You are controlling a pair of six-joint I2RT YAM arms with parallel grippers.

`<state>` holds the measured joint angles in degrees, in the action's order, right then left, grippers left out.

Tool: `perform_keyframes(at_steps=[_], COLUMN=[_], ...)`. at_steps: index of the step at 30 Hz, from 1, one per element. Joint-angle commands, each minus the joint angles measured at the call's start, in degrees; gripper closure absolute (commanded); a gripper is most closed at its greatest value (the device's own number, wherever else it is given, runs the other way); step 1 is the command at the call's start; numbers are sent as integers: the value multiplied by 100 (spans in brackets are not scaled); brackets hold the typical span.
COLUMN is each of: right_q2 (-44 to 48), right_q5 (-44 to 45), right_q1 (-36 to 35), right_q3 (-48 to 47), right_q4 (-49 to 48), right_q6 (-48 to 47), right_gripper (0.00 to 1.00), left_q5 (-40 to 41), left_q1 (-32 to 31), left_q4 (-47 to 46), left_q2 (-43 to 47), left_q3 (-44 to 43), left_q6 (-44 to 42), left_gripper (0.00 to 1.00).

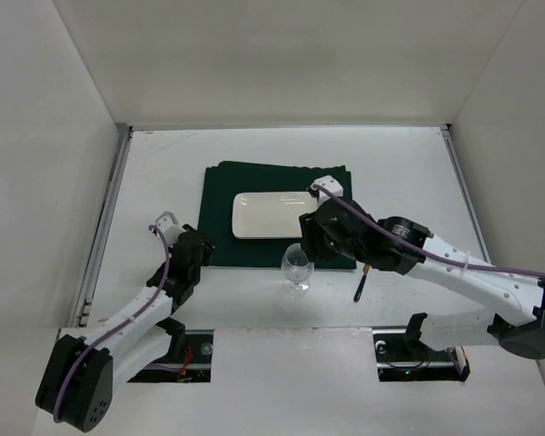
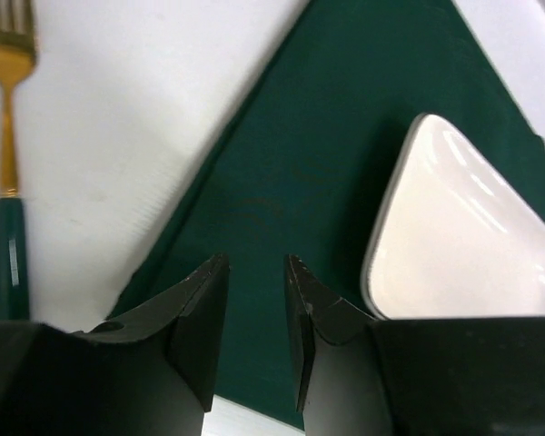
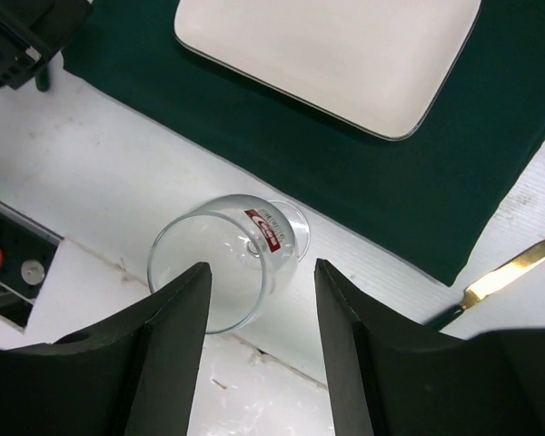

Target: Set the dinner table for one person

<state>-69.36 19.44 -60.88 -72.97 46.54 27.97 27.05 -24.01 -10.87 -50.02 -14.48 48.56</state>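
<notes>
The dinner table (image 1: 163,173) is a white tabletop. A dark green placemat (image 1: 222,186) lies on it and bears a white rectangular plate (image 1: 271,215). A clear wine glass (image 1: 297,268) stands upright just in front of the mat. My right gripper (image 1: 311,238) is open above the glass (image 3: 227,263), whose bowl shows between and below its fingers (image 3: 177,309). My left gripper (image 1: 193,250) hovers over the mat's left front corner (image 2: 282,163) with its jaws slightly apart and empty. A gold fork with a green handle (image 2: 9,136) lies left of the mat. A gold knife with a green handle (image 3: 504,274) lies right of the glass.
Thin metal rails (image 1: 104,227) run along the table's sides, with white walls behind them. Cut-outs with electronics (image 1: 186,350) sit at the near edge by the arm bases. The knife also shows in the top view (image 1: 361,283).
</notes>
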Motion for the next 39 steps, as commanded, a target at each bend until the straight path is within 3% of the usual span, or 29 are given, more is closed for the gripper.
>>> perform_keyframes(at_steps=[1,13,23,39], right_q2=[-121,-1018,-1378,-1247], right_q5=[130,156,534,974], right_q1=[-112,-139,-112,-288], right_q3=[-428,-851,-1061,-1509], right_q4=[346,637,891,1313], right_q6=[-256,-432,-564,-468], right_gripper=[45,56,72,82], left_q5=[-24,-24,-165,-270], left_q1=[-143,-662,-504,-582], left_q4=[-626,-1786,-1901,-2041], left_q2=[2,-1062,-966,-1062], left_q3=[51,-240,-99,-64], left_q6=[14,-101,-92,-30], left_gripper=[72,72,71,71])
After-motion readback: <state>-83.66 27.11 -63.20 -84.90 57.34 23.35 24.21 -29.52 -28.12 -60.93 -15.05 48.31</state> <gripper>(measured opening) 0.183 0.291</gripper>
